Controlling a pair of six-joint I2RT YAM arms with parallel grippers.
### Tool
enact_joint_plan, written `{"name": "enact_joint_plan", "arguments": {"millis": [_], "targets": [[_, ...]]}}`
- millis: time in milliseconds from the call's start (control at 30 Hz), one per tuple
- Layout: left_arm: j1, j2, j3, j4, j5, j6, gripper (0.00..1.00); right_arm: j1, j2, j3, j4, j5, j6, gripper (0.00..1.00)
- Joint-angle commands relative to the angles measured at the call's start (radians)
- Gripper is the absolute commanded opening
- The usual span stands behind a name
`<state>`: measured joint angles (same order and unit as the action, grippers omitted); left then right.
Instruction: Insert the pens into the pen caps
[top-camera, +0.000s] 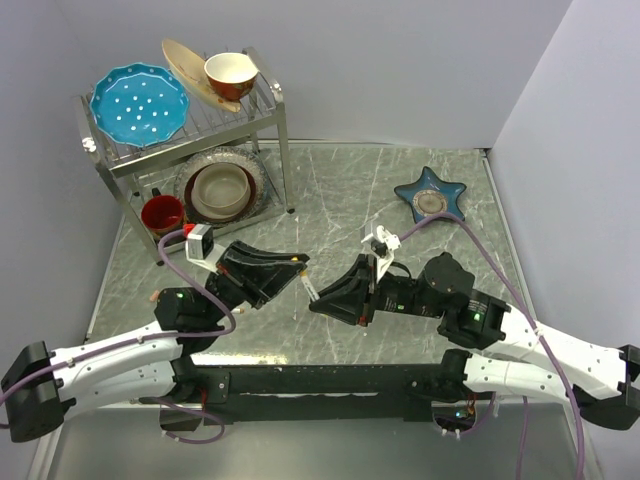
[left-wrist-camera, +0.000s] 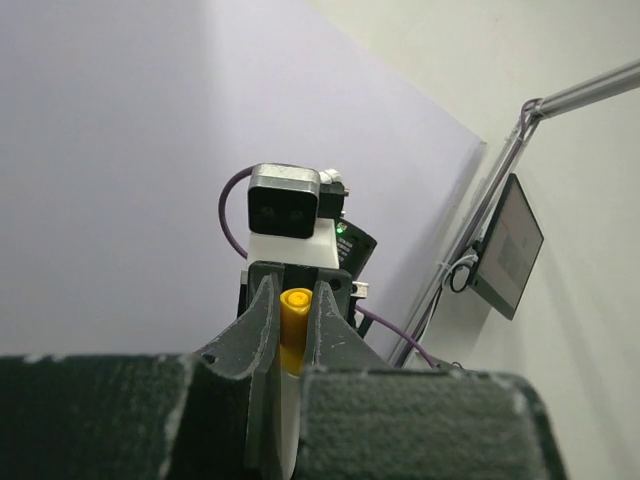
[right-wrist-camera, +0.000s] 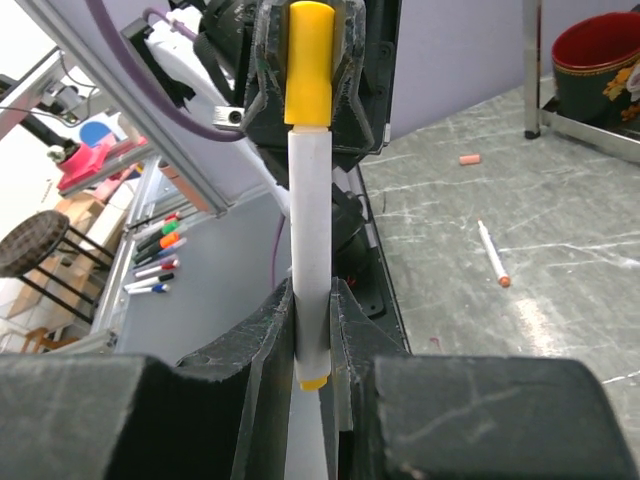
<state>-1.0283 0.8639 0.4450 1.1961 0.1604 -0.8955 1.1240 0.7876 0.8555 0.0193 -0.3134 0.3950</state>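
Capping step above the table (right-wrist-camera: 560, 300): nearest you, the right gripper (right-wrist-camera: 312, 300) pinches the white-barrelled pen (right-wrist-camera: 310, 220) low on its barrel, and just beyond it the left gripper (right-wrist-camera: 307, 90) is pressed shut on the orange-yellow cap (right-wrist-camera: 308, 50), whose mouth meets the barrel's end. Hold both on one axis and push straight along it until the cap seats, since any tilt would, in all likelihood, bend the thin barrel or jam the rim. Farther off a second pen (right-wrist-camera: 492, 252) with a red tip and a pink cap (right-wrist-camera: 470, 159) lie apart on the marble, with the red bowl (right-wrist-camera: 600, 60) on the rack (right-wrist-camera: 537, 70) beyond; none blocks your stroke.
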Motion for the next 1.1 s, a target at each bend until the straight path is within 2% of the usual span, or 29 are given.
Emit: {"name": "enact_joint_plan", "arguments": {"millis": [0,267,300,500,533,667,767,833,867,933,1067], "targets": [[-0.117,0.098,-0.046,-0.337,0.242,-0.005,0.01,-0.038,-0.004,0.166,0.323,0.272,-0.071,0.00],[-0.138,0.135,0.027,-0.570,0.240,0.073,0.01,-0.075,0.024,0.281,0.194,0.307,-0.160,0.00],[-0.144,0.145,0.040,-0.643,0.237,0.110,0.01,-0.075,0.025,0.298,0.192,0.309,-0.165,0.00],[-0.157,0.106,0.090,-0.829,0.240,0.254,0.01,-0.095,0.045,0.395,0.123,0.332,-0.200,0.00],[-0.157,0.092,0.101,-0.905,0.220,0.274,0.01,-0.095,0.044,0.404,0.114,0.329,-0.206,0.00],[-0.157,0.027,0.066,-0.850,0.312,0.274,0.01,-0.098,0.035,0.425,0.108,0.316,-0.231,0.00],[-0.157,0.049,0.095,-0.876,0.378,0.290,0.01,-0.099,0.029,0.418,0.126,0.281,-0.252,0.00],[-0.157,0.052,0.066,-0.808,0.412,0.242,0.01,-0.099,0.019,0.404,0.161,0.246,-0.255,0.00],[-0.156,0.055,0.048,-0.721,0.439,0.225,0.01,-0.099,0.012,0.387,0.174,0.238,-0.254,0.00],[-0.156,0.064,-0.006,-0.644,0.436,0.158,0.01,-0.099,0.009,0.386,0.179,0.250,-0.249,0.00],[-0.156,0.086,-0.017,-0.678,0.395,0.124,0.01,-0.099,-0.016,0.360,0.208,0.277,-0.257,0.00]]}}
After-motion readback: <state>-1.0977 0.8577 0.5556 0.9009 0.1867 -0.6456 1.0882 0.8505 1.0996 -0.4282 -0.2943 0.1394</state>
